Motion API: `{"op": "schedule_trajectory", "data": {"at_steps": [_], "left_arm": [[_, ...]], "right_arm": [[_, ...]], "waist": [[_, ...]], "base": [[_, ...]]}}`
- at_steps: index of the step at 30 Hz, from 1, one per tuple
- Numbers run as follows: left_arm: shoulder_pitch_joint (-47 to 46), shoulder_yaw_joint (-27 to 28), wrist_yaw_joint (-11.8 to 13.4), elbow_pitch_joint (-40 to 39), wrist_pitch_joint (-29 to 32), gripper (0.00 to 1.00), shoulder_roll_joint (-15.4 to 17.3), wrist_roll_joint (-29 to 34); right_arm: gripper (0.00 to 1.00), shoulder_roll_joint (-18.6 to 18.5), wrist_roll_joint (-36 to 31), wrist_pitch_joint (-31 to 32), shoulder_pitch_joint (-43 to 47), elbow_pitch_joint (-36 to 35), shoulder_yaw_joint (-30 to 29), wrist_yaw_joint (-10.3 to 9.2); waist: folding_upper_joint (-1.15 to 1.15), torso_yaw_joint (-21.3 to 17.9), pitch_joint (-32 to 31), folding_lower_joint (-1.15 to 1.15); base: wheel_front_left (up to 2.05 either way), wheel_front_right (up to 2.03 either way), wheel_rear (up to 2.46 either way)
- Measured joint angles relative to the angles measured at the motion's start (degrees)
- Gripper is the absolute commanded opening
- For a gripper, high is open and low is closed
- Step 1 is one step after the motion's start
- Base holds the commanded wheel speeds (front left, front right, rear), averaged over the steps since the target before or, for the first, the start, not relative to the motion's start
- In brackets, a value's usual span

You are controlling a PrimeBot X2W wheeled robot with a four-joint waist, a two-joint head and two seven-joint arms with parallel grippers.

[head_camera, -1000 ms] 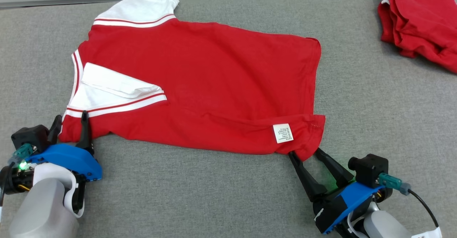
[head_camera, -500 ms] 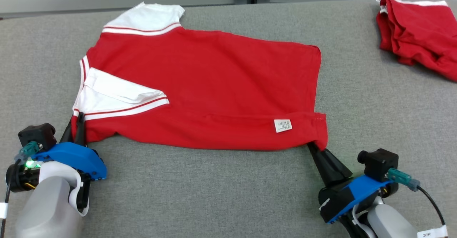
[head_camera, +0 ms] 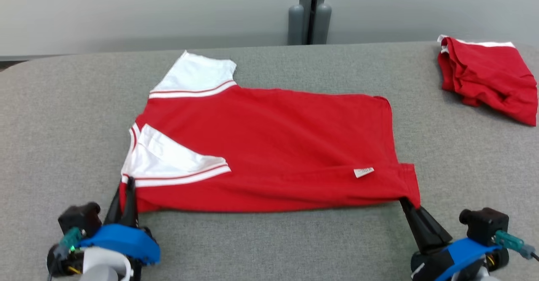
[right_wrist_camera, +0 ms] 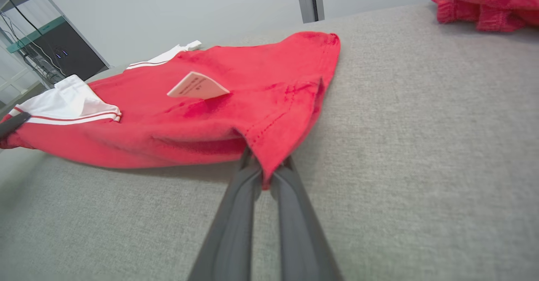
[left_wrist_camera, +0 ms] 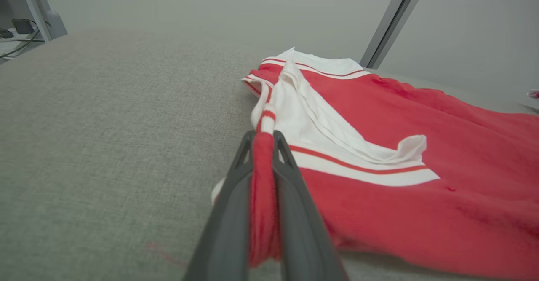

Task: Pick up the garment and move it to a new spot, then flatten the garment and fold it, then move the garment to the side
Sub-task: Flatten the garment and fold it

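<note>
The garment [head_camera: 273, 146] is a red T-shirt with white, red-striped sleeves, spread across the grey table with its near edge raised a little. My left gripper [head_camera: 126, 186] is shut on the garment's near left corner by the sleeve; in the left wrist view red cloth [left_wrist_camera: 263, 188] is pinched between the fingers [left_wrist_camera: 229, 213]. My right gripper [head_camera: 405, 202] is shut on the near right hem corner, and in the right wrist view the hem [right_wrist_camera: 273, 146] drapes over the closed gripper [right_wrist_camera: 265, 169]. A white care label [head_camera: 363, 172] sticks up near that corner.
A second red garment [head_camera: 486, 78] lies crumpled at the far right of the grey table [head_camera: 269, 239]. A grey post [head_camera: 309, 15] stands behind the table's far edge against a pale wall. Open cloth surface lies left of the shirt.
Both grippers have closed on the shirt's near corners, having stood open a second ago. The head camera has tilted up, so the whole scene sits lower in the picture. The near edge has lifted slightly.
</note>
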Motion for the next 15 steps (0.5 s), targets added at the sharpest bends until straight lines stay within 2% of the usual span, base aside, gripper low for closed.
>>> {"op": "schedule_trajectory", "data": {"at_steps": [9,15], "left_arm": [[12.4,0.7,2.5,-9.1,0.0,0.00,-3.1,-0.6],[18.1,0.6,4.3,-14.1,0.3,0.00,-3.6,-0.7]], "right_arm": [[0.00,-0.5,-0.5,4.4,8.5,-5.2,-3.4,0.00],[0.00,-0.5,-1.3,7.8,12.7,-7.7,-6.4,-0.01]], "waist": [[0.00,0.3,-3.0,-0.01],[0.00,0.8,-3.4,0.00]], "base": [[0.00,0.00,0.00],[0.00,0.00,0.00]]}}
